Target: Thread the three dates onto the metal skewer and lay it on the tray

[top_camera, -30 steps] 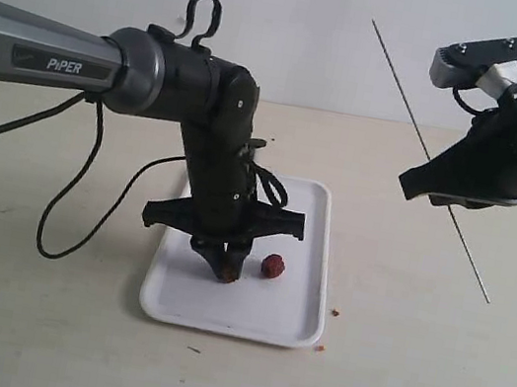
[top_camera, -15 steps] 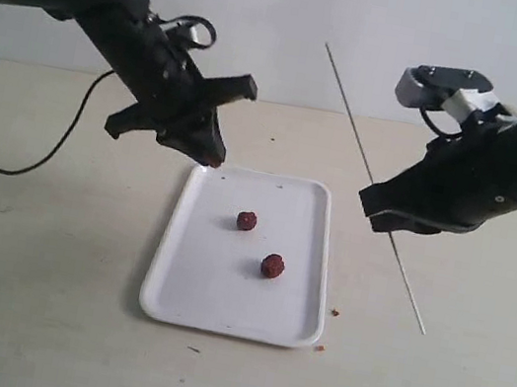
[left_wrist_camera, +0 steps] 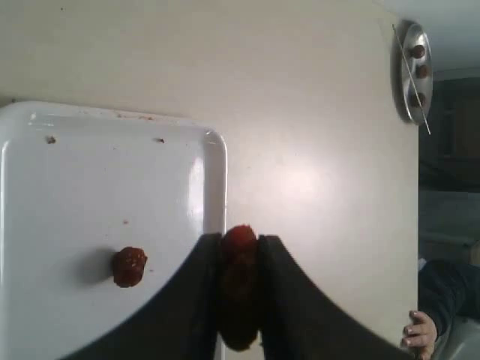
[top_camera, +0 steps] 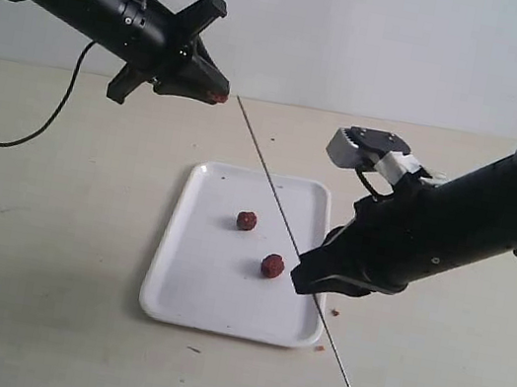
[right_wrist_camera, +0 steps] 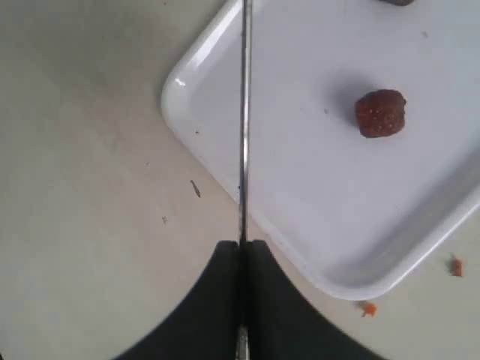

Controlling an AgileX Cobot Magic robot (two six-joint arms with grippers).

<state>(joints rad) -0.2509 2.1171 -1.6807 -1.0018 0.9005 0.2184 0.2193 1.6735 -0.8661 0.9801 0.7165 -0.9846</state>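
My left gripper (top_camera: 212, 94) is raised above and behind the tray's far left corner, shut on one dark red date (top_camera: 218, 97), which shows pinched between the jaws (left_wrist_camera: 238, 244). Two more dates (top_camera: 247, 220) (top_camera: 273, 265) lie on the white tray (top_camera: 185, 281). My right gripper (top_camera: 306, 267), at the tray's right edge, is shut on the thin metal skewer (top_camera: 265, 165). The skewer slants up over the tray, its tip just short of the held date. In the right wrist view the skewer (right_wrist_camera: 244, 112) runs out from the shut jaws past a date (right_wrist_camera: 380, 112).
Small orange-brown crumbs (top_camera: 335, 312) lie on the table by the tray's near right corner. A black cable (top_camera: 7, 141) trails from the left arm. In the left wrist view a round metal dish (left_wrist_camera: 415, 71) and a person's hand (left_wrist_camera: 420, 334) show far off.
My left gripper rose from the tray with a date and drew back to the upper left. My right arm dropped and swung left, bringing the skewer over the tray.
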